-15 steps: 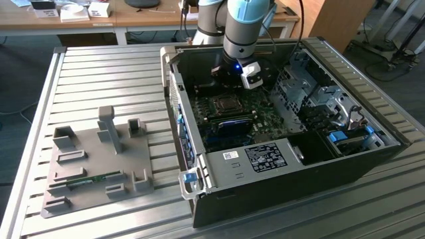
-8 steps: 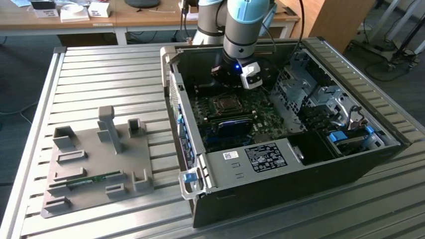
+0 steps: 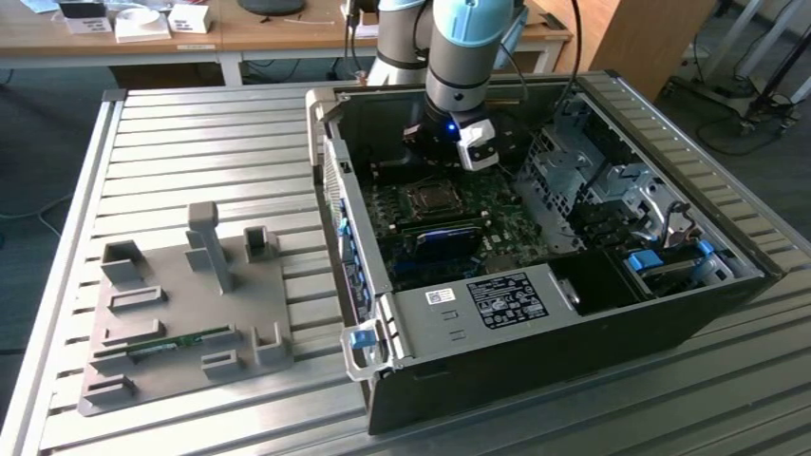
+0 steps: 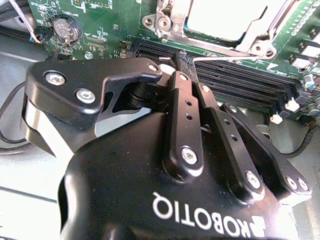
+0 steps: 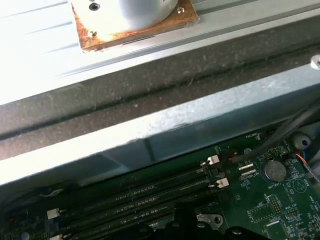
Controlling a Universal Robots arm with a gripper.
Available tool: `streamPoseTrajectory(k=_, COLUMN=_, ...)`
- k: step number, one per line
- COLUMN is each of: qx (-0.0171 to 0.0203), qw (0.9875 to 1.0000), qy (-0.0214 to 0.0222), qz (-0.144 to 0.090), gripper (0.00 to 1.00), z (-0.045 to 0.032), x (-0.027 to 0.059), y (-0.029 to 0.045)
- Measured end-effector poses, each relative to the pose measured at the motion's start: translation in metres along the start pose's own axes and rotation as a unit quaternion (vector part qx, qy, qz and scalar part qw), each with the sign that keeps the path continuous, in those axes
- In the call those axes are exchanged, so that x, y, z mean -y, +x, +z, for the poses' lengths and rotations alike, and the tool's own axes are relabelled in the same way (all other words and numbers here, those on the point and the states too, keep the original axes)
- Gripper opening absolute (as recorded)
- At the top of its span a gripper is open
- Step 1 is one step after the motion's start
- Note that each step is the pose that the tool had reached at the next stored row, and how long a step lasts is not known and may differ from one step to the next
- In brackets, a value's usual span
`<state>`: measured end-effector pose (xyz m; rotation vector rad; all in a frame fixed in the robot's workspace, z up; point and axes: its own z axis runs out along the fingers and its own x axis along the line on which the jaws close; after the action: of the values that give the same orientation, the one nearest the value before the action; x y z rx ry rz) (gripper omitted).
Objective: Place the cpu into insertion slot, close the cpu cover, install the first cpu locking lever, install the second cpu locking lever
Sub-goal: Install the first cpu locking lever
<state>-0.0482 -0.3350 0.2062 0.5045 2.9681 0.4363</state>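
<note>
The gripper (image 4: 184, 62) is drawn narrow, tips together, with nothing visibly held. It is poised over the black memory slots (image 4: 240, 75), just beside the insertion slot (image 3: 428, 199). The cpu (image 4: 215, 20) is seated in that slot and the cpu cover (image 4: 170, 15) appears lowered around it, so those steps are judged done. Whether either locking lever is latched cannot be told. White lettering on the gripper body and a printed label (image 3: 507, 296) are left unread.
</note>
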Motion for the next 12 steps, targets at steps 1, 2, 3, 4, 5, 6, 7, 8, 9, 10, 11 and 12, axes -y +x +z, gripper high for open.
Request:
streamPoseTrajectory(k=1, qx=-0.0002, qw=1.0000, qy=-0.0013, qz=0.001, gripper=0.11, z=-0.0001, x=0.0001, y=0.0001)
streamPoseTrajectory(k=2, qx=-0.0003, qw=1.0000, qy=-0.0028, qz=0.002, gripper=0.11, z=-0.0001, x=0.0001, y=0.0003)
streamPoseTrajectory(k=3, qx=-0.0006, qw=1.0000, qy=-0.0043, qz=0.003, gripper=0.11, z=-0.0001, x=0.0002, y=0.0005)
streamPoseTrajectory(k=4, qx=-0.0010, qw=1.0000, qy=-0.0059, qz=0.004, gripper=0.11, z=-0.0001, x=0.0002, y=0.0006)
streamPoseTrajectory(k=5, qx=-0.0013, qw=1.0000, qy=-0.0067, qz=0.004, gripper=0.11, z=-0.0002, x=0.0002, y=0.0007)
streamPoseTrajectory(k=6, qx=-0.0013, qw=1.0000, qy=-0.0069, qz=0.005, gripper=0.11, z=-0.0001, x=0.0002, y=0.0007)
streamPoseTrajectory(k=7, qx=-0.0013, qw=1.0000, qy=-0.0070, qz=0.005, gripper=0.11, z=-0.0001, x=0.0002, y=0.0007)
streamPoseTrajectory(k=8, qx=-0.0013, qw=1.0000, qy=-0.0071, qz=0.005, gripper=0.11, z=-0.0001, x=0.0002, y=0.0007)
streamPoseTrajectory(k=9, qx=-0.0013, qw=1.0000, qy=-0.0071, qz=0.004, gripper=0.11, z=-0.0001, x=0.0002, y=0.0007)
streamPoseTrajectory(k=10, qx=-0.0010, qw=1.0000, qy=-0.0072, qz=0.004, gripper=0.11, z=0.0000, x=0.0003, y=0.0008)
streamPoseTrajectory(k=11, qx=-0.0006, qw=1.0000, qy=-0.0073, qz=0.004, gripper=0.11, z=0.0002, x=0.0005, y=0.0011)
streamPoseTrajectory(k=12, qx=-0.0001, qw=1.0000, qy=-0.0073, qz=0.004, gripper=0.11, z=0.0004, x=0.0007, y=0.0014)
